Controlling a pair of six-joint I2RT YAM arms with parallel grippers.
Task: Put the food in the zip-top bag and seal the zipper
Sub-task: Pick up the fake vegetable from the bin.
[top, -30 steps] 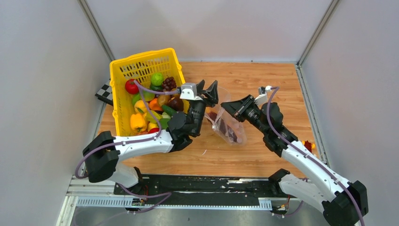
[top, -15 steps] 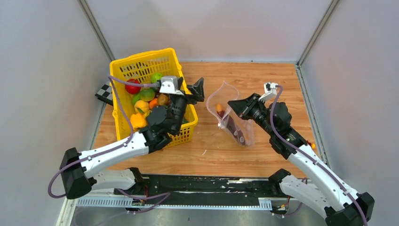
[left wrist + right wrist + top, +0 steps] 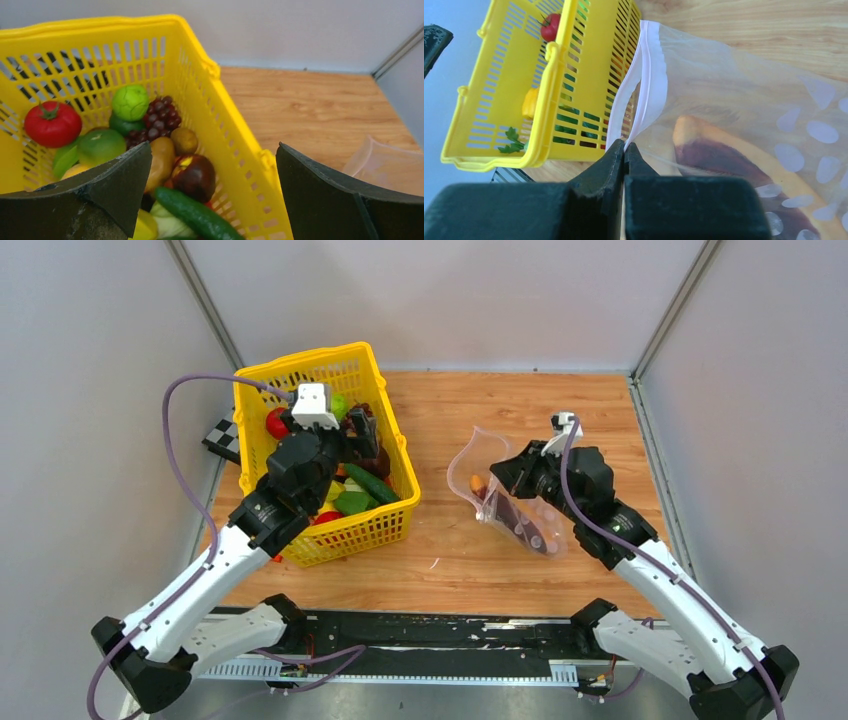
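Upper left in the top view, the left gripper (image 3: 360, 435) gapes empty above the food (image 3: 159, 120) in the basket (image 3: 200, 45), while centre-right the right gripper (image 3: 625, 147), clamped tight on the zipper (image 3: 646, 75) of the zip-top bag (image 3: 749, 100), might slip and let the mouth collapse.

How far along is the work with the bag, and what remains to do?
Done: one long piece of food lies inside the zip-top bag. In hand: the right gripper pinches the bag's edge at the zipper, mouth open; the left gripper, open and empty, hangs over the yellow basket. Left: most food in the basket, then sealing.
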